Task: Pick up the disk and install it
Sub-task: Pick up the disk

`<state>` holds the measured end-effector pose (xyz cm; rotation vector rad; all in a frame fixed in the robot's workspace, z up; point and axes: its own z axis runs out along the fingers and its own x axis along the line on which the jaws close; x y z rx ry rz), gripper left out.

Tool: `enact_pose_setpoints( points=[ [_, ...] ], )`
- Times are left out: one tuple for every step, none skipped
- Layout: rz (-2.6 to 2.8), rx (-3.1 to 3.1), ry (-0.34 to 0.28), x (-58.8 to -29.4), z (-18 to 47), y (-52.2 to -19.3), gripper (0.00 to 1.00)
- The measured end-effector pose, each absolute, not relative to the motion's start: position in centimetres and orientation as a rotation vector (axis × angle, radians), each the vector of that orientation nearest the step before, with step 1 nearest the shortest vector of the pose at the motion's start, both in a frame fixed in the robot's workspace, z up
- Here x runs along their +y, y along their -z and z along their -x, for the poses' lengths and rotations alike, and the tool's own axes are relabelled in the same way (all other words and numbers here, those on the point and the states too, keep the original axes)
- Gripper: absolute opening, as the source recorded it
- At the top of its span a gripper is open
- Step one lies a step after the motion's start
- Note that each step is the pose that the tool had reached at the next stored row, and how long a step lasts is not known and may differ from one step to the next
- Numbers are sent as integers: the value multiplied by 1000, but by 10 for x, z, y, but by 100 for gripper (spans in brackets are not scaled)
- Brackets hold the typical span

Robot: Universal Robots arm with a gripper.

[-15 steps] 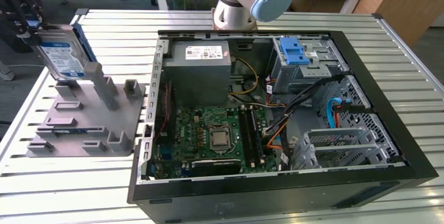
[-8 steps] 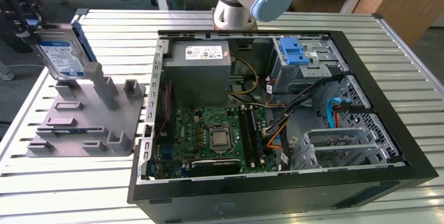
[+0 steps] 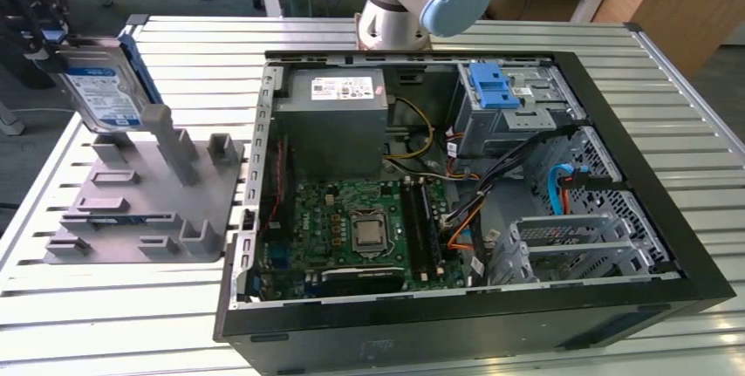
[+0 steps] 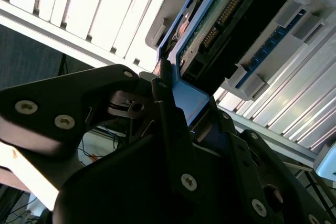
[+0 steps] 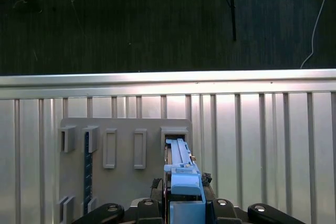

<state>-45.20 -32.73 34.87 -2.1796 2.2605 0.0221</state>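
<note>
The disk (image 3: 103, 88), a silver drive with a white-and-blue label in a blue carrier, stands upright on edge at the exterior view's far left. Its lower end is at the posts of the grey holder (image 3: 152, 197). My black gripper (image 3: 52, 40) comes down on the disk's upper end and is shut on the carrier. In the first wrist view the carrier's blue edge (image 5: 182, 174) runs out from between my fingers toward a slot in the holder (image 5: 126, 182). The second wrist view shows the disk's circuit-board side (image 4: 220, 19) and the blue carrier clamped in the gripper (image 4: 181, 103).
An open computer case (image 3: 652, 245) lies on the slatted metal table (image 3: 699, 105). Inside it are the motherboard (image 3: 361, 228), a grey power supply (image 3: 338, 101) and a metal drive cage with a blue latch piece (image 3: 498, 88). The arm's base (image 3: 407, 1) stands behind the case.
</note>
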Motion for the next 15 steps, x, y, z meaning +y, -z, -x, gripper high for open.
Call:
enact_pose_setpoints(
  points=[
    [2180, 2261, -22, -327, 452, -349, 36],
    [2180, 2261, -22, -327, 452, -349, 36],
    [2180, 2261, -22, -327, 452, -350, 36],
    [2180, 2260, -22, -327, 452, -350, 36],
    [2180, 2261, -22, -327, 452, -350, 36],
    [2180, 2261, -22, -327, 452, -350, 36],
    [2180, 2260, -22, -327, 452, -351, 36],
    [2180, 2260, -22, -327, 452, -351, 36],
    [2180, 2261, -22, -327, 452, -351, 36],
    [2180, 2260, -22, -327, 452, -353, 36],
    [2180, 2261, -22, -327, 452, -353, 36],
    [2180, 2261, -22, -327, 452, -353, 36],
    [2180, 2261, -22, -327, 452, -353, 36],
    [2180, 2261, -22, -327, 452, -354, 36],
    [2180, 2261, -22, -327, 452, -354, 36]
  ],
)
